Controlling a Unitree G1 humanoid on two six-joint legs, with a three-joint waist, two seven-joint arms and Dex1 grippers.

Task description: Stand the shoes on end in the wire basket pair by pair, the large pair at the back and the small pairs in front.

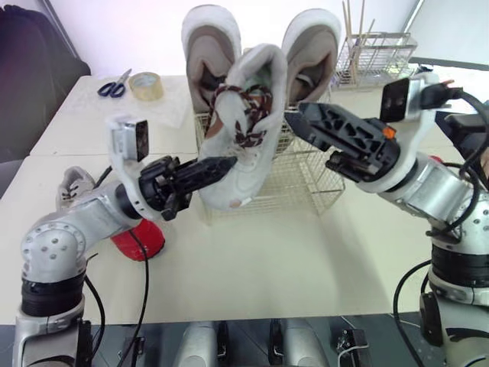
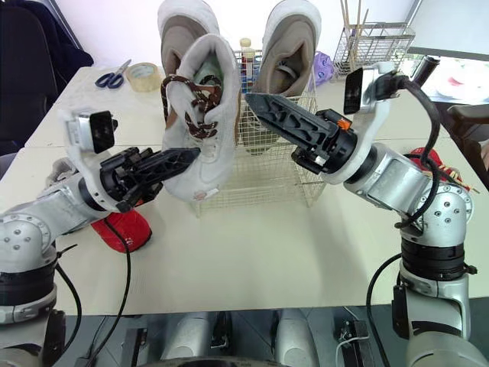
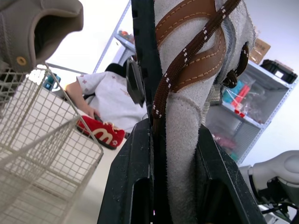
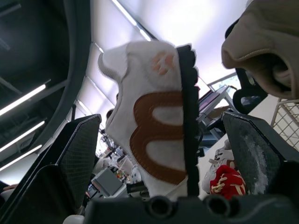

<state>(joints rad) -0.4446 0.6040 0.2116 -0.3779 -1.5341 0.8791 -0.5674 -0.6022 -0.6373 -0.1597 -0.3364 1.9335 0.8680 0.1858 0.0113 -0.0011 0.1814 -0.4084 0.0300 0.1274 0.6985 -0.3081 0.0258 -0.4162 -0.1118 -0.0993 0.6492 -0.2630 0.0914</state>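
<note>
Left wrist view: I see my left tool (image 1: 222, 166) clamped tight on the white shoe (image 3: 182, 140); right wrist view: my right tool (image 1: 300, 118) gapes wide just short of it, basket (image 1: 307, 186) just beyond both tools.

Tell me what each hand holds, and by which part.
Left hand grips the white shoe by its upper beside the laces; right hand is open, holding nothing.

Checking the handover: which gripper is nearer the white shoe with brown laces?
Left. The left gripper is shut on the white shoe by the wire basket; the right gripper is open, its fingertips just short of it, gaps showing.
</note>
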